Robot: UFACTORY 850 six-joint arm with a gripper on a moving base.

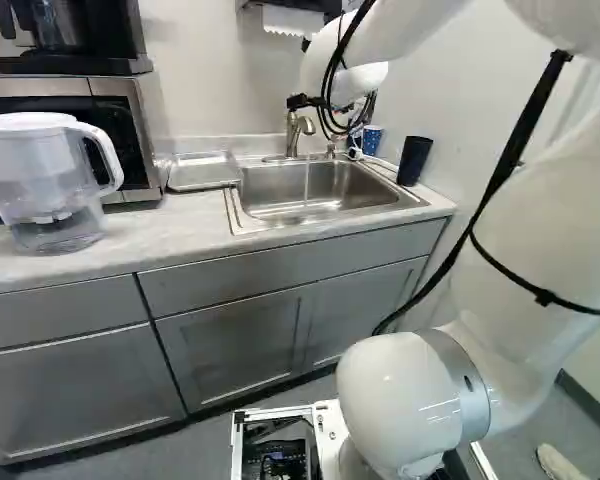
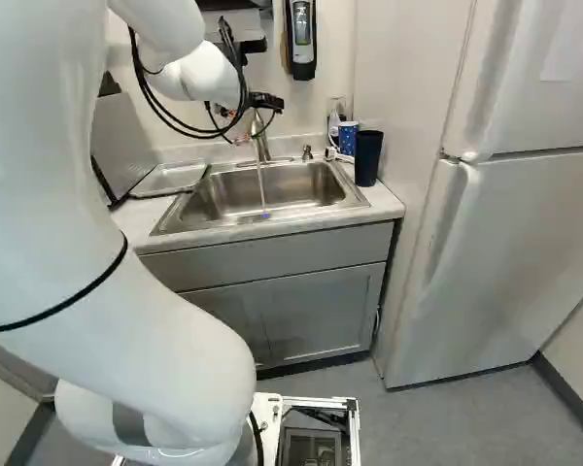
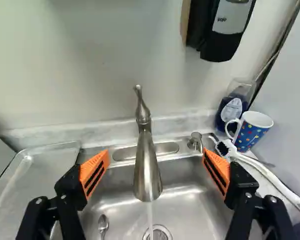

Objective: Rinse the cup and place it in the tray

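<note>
Orange pads (image 3: 94,174) face each other, well apart: our hand (image 2: 243,116) is spread above sink (image 3: 190,200). Ahead, between fingers, we see faucet (image 3: 147,167); water (image 3: 150,217) runs from spout. Blue dotted cup (image 3: 251,132) stands upright on worktop (image 1: 185,228) beside sink's rear corner, next to soap bottle (image 3: 231,111). Dark tumbler (image 2: 368,157) stands nearer us. Metal tray (image 1: 202,172) lies at sink's opposite side.
</note>
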